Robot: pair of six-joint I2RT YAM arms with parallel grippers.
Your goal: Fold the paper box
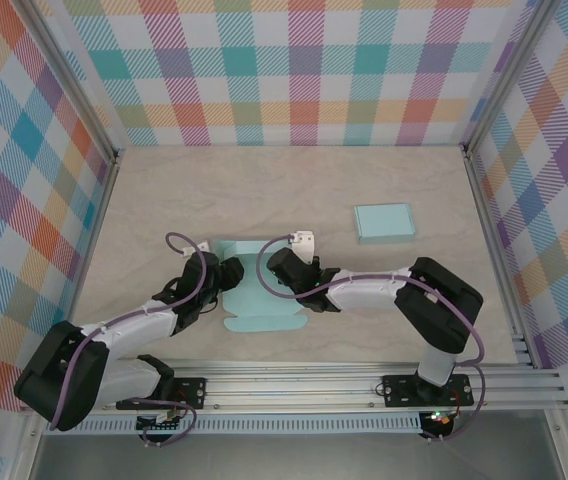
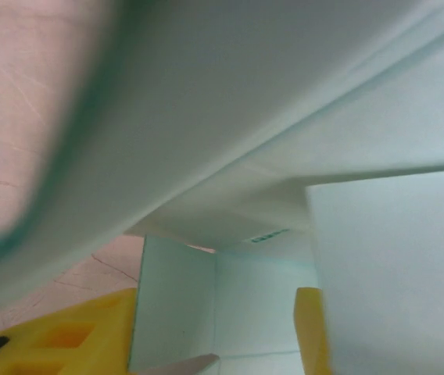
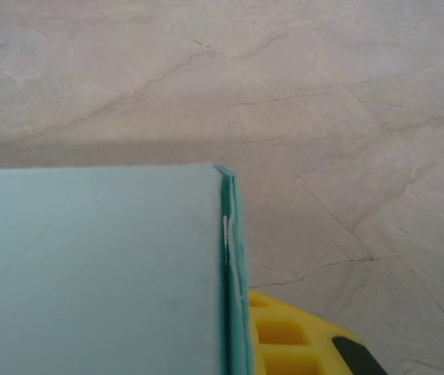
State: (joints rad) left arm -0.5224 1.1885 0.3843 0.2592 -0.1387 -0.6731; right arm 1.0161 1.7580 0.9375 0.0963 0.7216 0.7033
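Note:
The paper box (image 1: 254, 300) is pale teal and partly folded, lying near the front middle of the table between my two grippers. My left gripper (image 1: 229, 275) is at its left side. In the left wrist view its yellow fingers (image 2: 73, 336) stand apart, open, with an upright box wall (image 2: 175, 305) between them and a large flap (image 2: 245, 101) overhead. My right gripper (image 1: 276, 272) is at the box's right side. In the right wrist view it (image 3: 238, 312) is shut on a doubled wall edge (image 3: 234, 258), with one yellow finger (image 3: 284, 344) showing beside the edge.
A second teal box (image 1: 384, 222), folded up and closed, lies at the right middle of the table (image 1: 264, 190). Checked walls close in the back and both sides. A metal rail (image 1: 364, 375) runs along the near edge.

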